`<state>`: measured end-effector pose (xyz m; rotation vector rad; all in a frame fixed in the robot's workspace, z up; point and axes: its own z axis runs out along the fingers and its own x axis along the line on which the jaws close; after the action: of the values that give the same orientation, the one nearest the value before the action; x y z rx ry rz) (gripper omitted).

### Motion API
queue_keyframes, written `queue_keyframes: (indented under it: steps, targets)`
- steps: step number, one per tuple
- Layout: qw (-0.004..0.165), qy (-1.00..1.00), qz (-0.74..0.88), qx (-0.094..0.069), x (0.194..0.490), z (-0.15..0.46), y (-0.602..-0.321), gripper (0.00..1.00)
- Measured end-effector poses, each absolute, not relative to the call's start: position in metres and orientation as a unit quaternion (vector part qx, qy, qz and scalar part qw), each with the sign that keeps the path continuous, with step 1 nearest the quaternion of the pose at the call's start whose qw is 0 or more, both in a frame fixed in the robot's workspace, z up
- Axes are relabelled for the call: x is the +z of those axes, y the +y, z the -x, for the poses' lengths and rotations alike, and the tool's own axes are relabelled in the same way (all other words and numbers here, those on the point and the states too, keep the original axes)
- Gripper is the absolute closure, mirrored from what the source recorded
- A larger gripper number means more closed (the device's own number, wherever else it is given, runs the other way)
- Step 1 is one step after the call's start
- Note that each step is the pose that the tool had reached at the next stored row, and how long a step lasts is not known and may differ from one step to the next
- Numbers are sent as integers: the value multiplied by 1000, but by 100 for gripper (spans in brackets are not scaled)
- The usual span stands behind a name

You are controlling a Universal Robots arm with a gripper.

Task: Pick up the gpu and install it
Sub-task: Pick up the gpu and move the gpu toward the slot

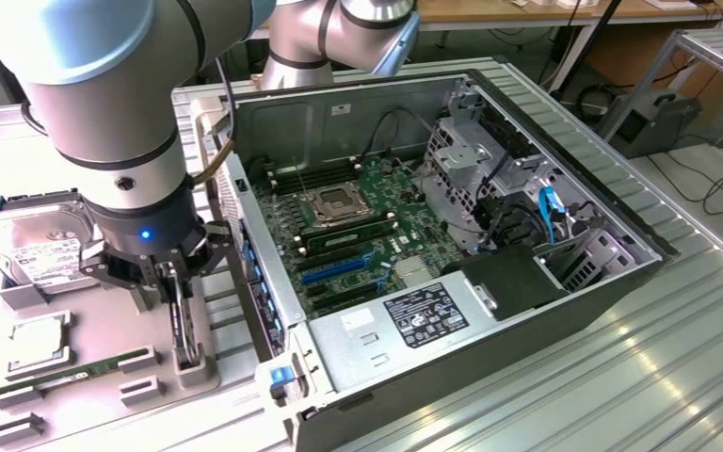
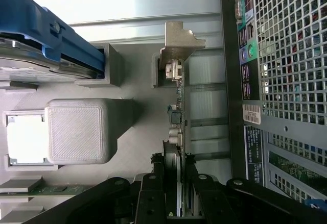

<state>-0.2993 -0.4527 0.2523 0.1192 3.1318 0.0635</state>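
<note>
While the gpu (image 1: pixel 184 330) stands on edge in a gray holder (image 1: pixel 193 373) just beside the open computer case (image 1: pixel 525 320), on the exterior view's left of it, the gripper (image 1: pixel 173 282) reaches down over the card with 1 finger on each face. Farther from the case lie a hard drive (image 1: pixel 35 245) in a blue frame, a CPU (image 1: pixel 35 337) and a green RAM stick (image 1: pixel 72 369), each in its own gray fixture. Inside the case the motherboard (image 1: pixel 349 226) lies bare. From the wrist camera, the gpu (image 2: pixel 176 117) shows as a thin edge running alongside the case's perforated rear panel (image 2: pixel 291 55), its silver bracket (image 2: pixel 180 43) at the end away from the gripper (image 2: pixel 173 170). The 2 black fingers (image 2: pixel 156 183) are clamped against the card's faces, grasping it in its holder.
</note>
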Motion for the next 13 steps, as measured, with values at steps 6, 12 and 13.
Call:
queue_keyframes:
  steps: [6,12,13]
  targets:
    - [3,999,-38,20,255,299,-453,74]
    - [3,999,-38,20,258,299,-453,74]
    - [3,999,-38,20,258,299,-453,74]
